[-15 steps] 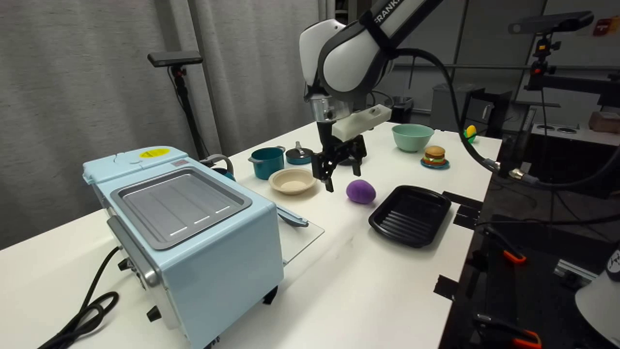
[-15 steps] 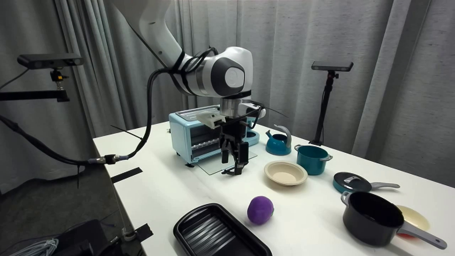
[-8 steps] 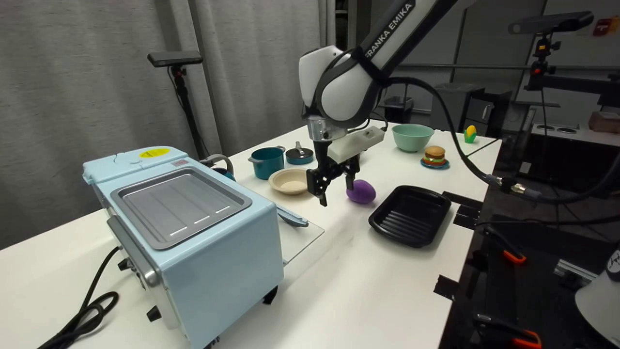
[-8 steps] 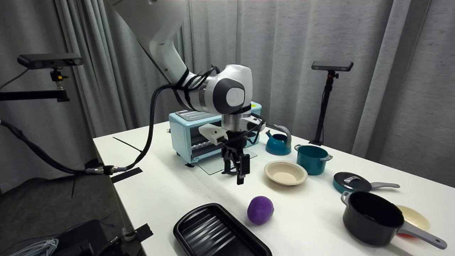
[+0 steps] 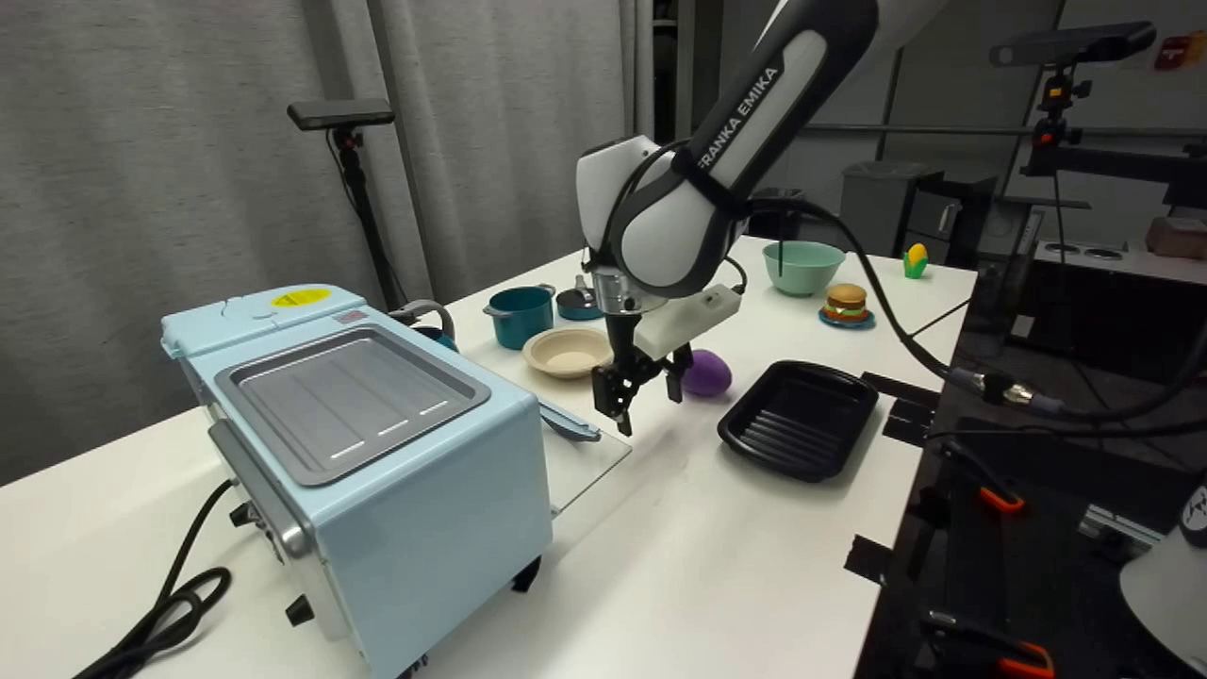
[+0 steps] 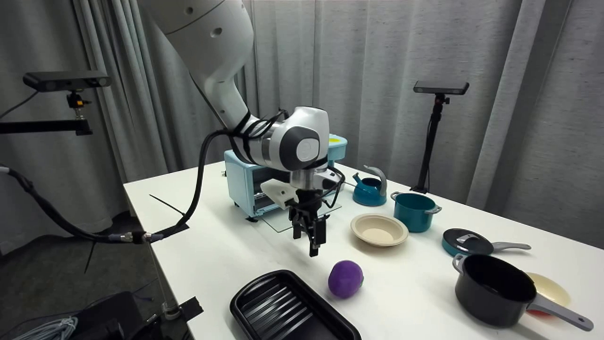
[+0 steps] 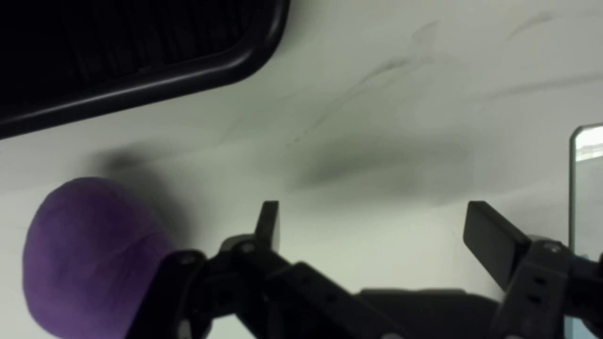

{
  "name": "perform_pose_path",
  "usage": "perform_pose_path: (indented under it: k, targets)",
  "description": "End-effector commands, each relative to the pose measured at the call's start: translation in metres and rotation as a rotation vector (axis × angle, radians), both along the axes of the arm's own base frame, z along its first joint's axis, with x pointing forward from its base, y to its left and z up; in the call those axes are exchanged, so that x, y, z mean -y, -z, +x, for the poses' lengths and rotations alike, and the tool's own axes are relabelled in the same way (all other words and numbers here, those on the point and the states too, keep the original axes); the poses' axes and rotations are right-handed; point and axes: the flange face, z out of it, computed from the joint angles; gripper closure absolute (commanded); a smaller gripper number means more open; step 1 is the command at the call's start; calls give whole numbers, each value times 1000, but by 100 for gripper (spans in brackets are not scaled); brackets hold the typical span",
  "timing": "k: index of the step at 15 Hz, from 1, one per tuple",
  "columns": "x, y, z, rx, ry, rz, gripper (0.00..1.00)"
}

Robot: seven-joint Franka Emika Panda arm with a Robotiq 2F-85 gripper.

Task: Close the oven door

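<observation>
So my pincer [image 7: 372,212] is hanging over the white table [image 5: 717,556] with its fingers spread wide apart. The oven door [image 5: 585,462] is folded down flat, sticking out from the front of the pale blue oven [image 5: 405,514], and in my wrist view its glassy edge peeks in near one finger, while the purple roundish thing [image 7: 89,259] and the black tray [image 7: 141,89] show on the other side.

In an exterior view, the white jointed robot arm [image 6: 229,101] hides the middle of the pale blue boxy oven [image 6: 239,182]. In an exterior view, the oven hides most of the teal, grey-handled kettle [image 5: 441,337]. The wrist view's edge cuts off the flat, clear oven door [image 7: 587,212] in front of the oven.
</observation>
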Motion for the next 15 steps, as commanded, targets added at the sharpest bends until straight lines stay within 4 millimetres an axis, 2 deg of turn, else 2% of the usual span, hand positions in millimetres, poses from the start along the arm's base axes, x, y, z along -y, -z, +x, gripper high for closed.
perform_pose_path:
  k: [1, 6, 12, 15]
  targets:
    - [-9, 9, 7, 21, -8, 26, 0]
    - [-19, 11, 18, 32, 36, 69, 0]
    - [-21, -5, 21, 55, 63, 120, 0]
    - [-18, -20, 23, 84, 58, 155, 0]
